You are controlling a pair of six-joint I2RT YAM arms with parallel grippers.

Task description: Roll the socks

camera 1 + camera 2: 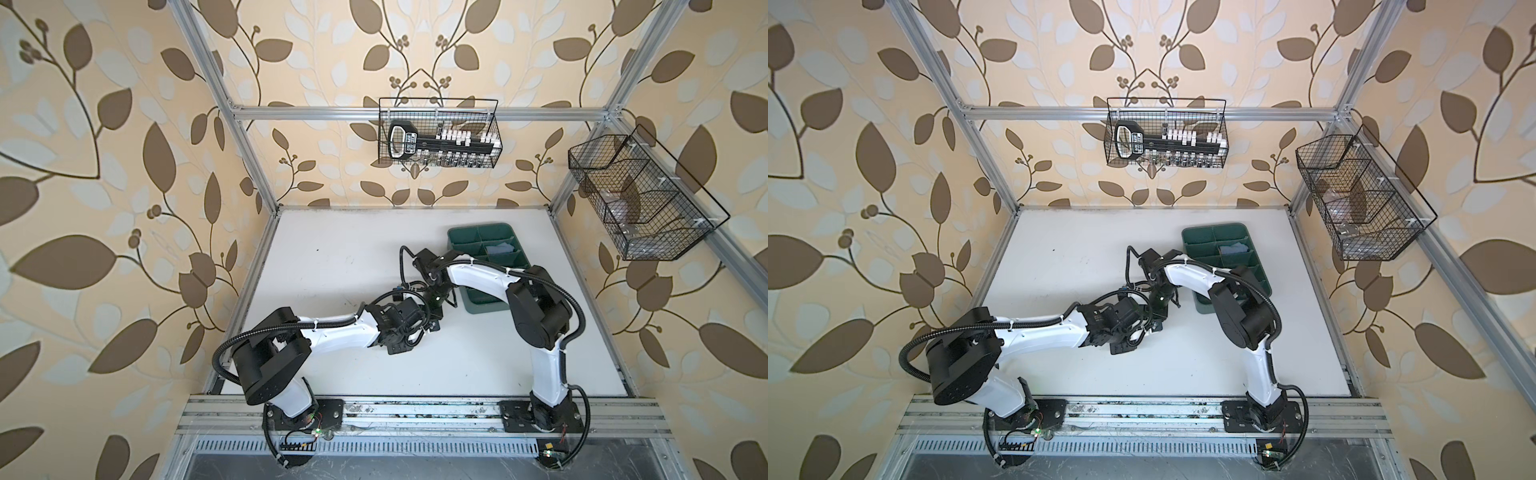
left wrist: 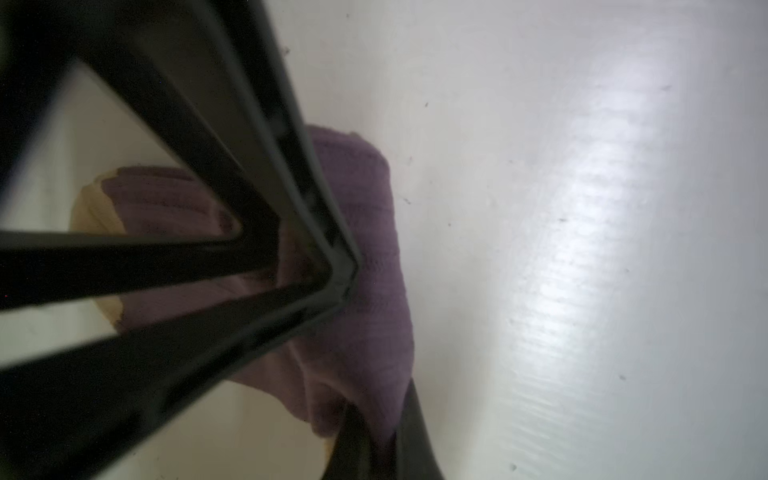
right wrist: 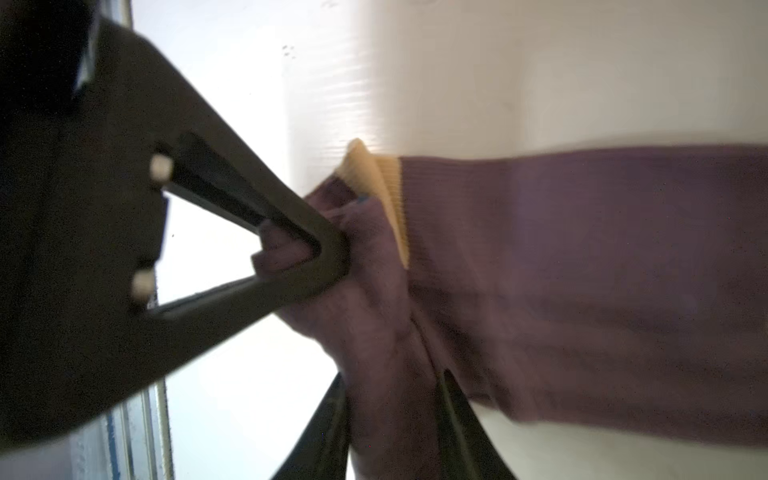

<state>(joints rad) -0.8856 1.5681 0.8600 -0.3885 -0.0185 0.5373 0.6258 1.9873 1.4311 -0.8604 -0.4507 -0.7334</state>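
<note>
The purple sock (image 3: 582,270) with a tan patch (image 3: 382,183) lies on the white table (image 1: 332,257). In the left wrist view the sock (image 2: 361,232) is bunched, and my left gripper (image 2: 380,419) is shut on a pinch of its fabric. My right gripper (image 3: 390,386) has its jaws parted, with a fold of the sock between them. Both grippers meet at mid-table in both top views, left gripper (image 1: 432,326) and right gripper (image 1: 434,309), and they hide the sock there. The grey-blue sock is in the green tray.
A green divided tray (image 1: 457,237) stands just right of the grippers, under the right arm; a pale blue bundle (image 1: 498,249) lies in one compartment. Two wire baskets hang on the frame, one at the back (image 1: 436,133) and one at the right (image 1: 640,199).
</note>
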